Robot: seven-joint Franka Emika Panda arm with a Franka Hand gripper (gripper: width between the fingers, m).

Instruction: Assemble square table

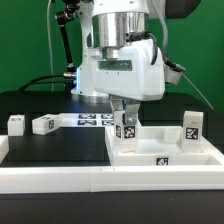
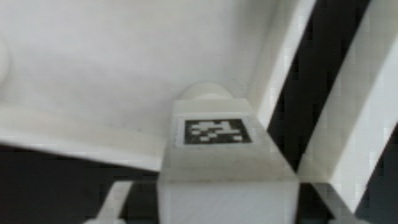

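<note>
Gripper (image 1: 125, 116) jaws narrow, clamped on an upright leg (image 1: 129, 130) at a corner of the tabletop (image 1: 172, 152); prob. light, stiff, slick plastic, so grip mid-body, flat sides.

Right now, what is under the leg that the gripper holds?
The white slab of the square table lies under the leg held in the gripper. The leg covers its own lower end, so whether it touches the slab cannot be seen.

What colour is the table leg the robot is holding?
The leg is white with a small black-and-white tag; the wrist view shows it best.
</note>
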